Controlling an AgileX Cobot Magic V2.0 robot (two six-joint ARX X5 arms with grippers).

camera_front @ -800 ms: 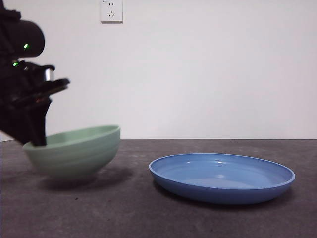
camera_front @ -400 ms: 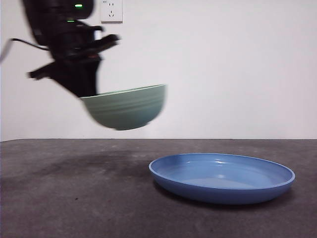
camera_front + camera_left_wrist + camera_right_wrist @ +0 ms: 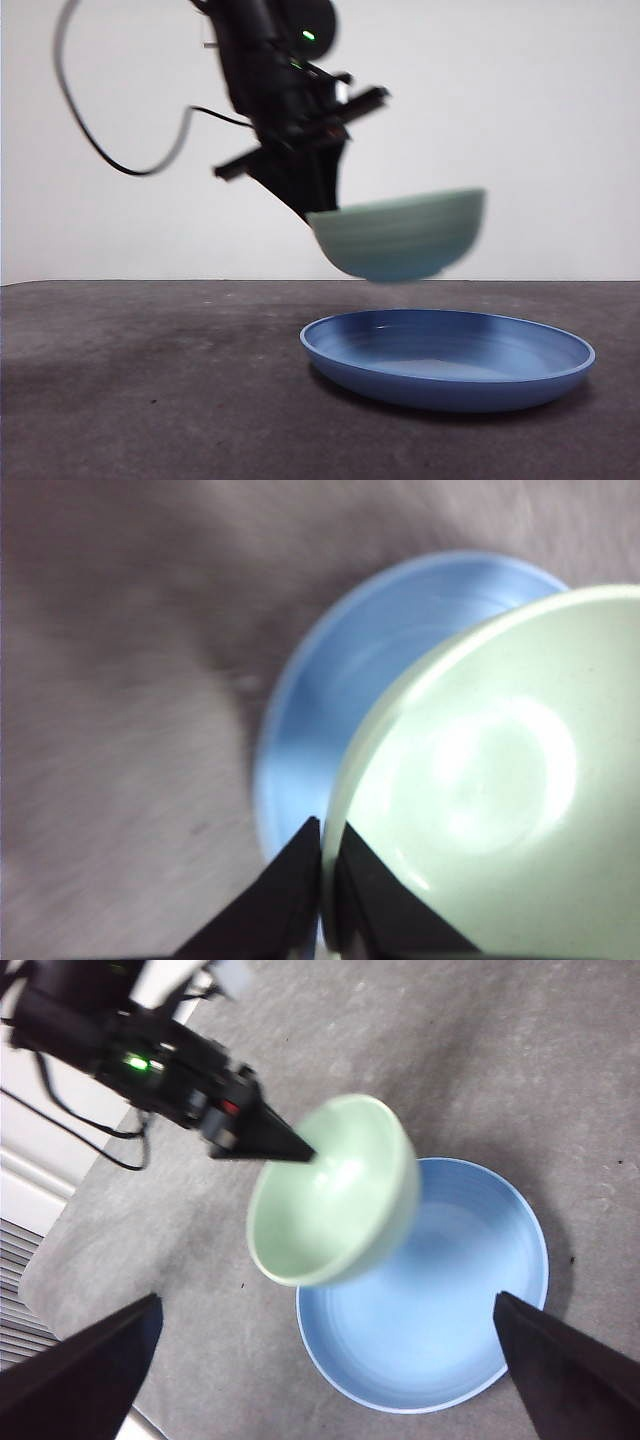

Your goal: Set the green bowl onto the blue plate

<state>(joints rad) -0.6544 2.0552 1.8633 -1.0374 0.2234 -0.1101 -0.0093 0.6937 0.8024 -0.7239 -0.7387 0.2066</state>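
Pale mint-green round ceramic bowl [image 3: 400,237] with faint ridges hangs in the air above the wide, shallow, glossy blue round plate [image 3: 448,358], clear of it and not touching. In the front view the bowl sits over the plate's left half and tilts slightly, its rim a little higher on the side away from the arm. The left claw [image 3: 325,865] is clamped on the bowl's rim, one black jaw outside the wall and one inside, as the left wrist view shows; the plate lies below, partly covered by the bowl. From the right wrist view the same claw [image 3: 300,1148] meets the rim on the side facing away from the plate. The right claw [image 3: 330,1360] hovers high above with its jaws spread wide apart, holding nothing. The plate rests flat on the dark grey table [image 3: 150,400].
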